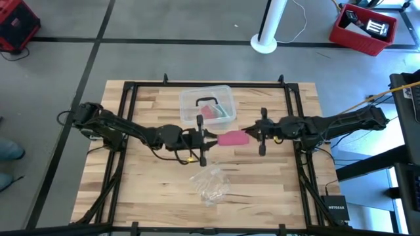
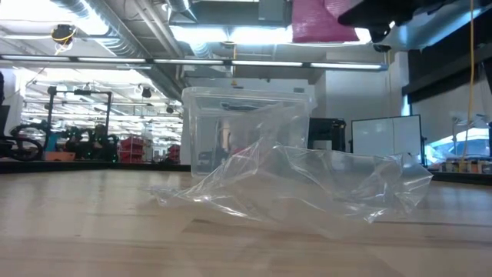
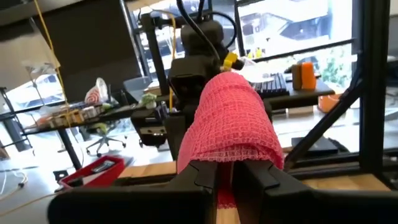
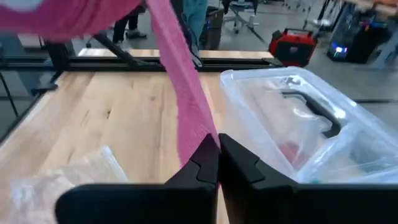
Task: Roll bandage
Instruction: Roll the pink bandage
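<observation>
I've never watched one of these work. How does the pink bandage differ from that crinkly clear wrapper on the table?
The bandage is opaque pink fabric; the wrapper is clear plastic. The bandage hangs above the table, pinched between the left gripper and right gripper; the wrapper lies loose and crumpled on the wood, untouched. Both are soft and limp.

An open industrial lab or workshop: exposed ceiling ducts (image 2: pixel 84 15) and strip lights run over far benches crowded with equipment (image 2: pixel 77 142). The grey concrete floor (image 1: pixel 164 26) carries red crates (image 1: pixel 364 29) around a wooden table (image 1: pixel 157 196) framed in black metal.
</observation>
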